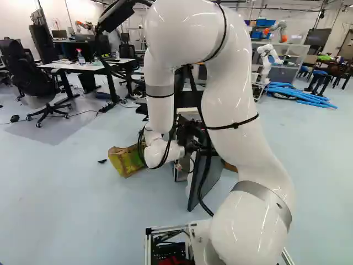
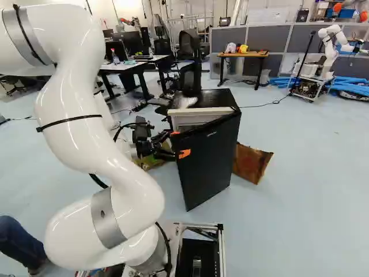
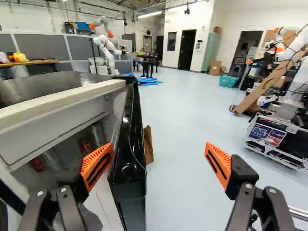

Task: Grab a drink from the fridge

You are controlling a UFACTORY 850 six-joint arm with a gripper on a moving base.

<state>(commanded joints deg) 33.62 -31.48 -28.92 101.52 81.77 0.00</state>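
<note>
In the right base view my gripper (image 2: 179, 143) is at the free edge of the black fridge door (image 2: 207, 164), which stands ajar from the white-rimmed fridge (image 2: 199, 117). The wrist view shows the gripper (image 3: 159, 156) open, its fingers wide apart. The door's edge (image 3: 129, 159) lies between them, much nearer the finger on the inner side; the other finger is out past the door's outer face. Through the gap, red-and-silver cans (image 3: 86, 145) show inside the fridge (image 3: 57, 120), partly hidden by that nearer finger and the fridge rim.
A brown box (image 2: 252, 163) stands on the floor beside the fridge door. A yellow-green bag (image 1: 126, 160) lies beyond my wrist. Another robot (image 2: 330, 49) stands far back near blue tubes (image 2: 350, 86). A low metal-framed unit (image 3: 275, 139) is beyond the door's outer side.
</note>
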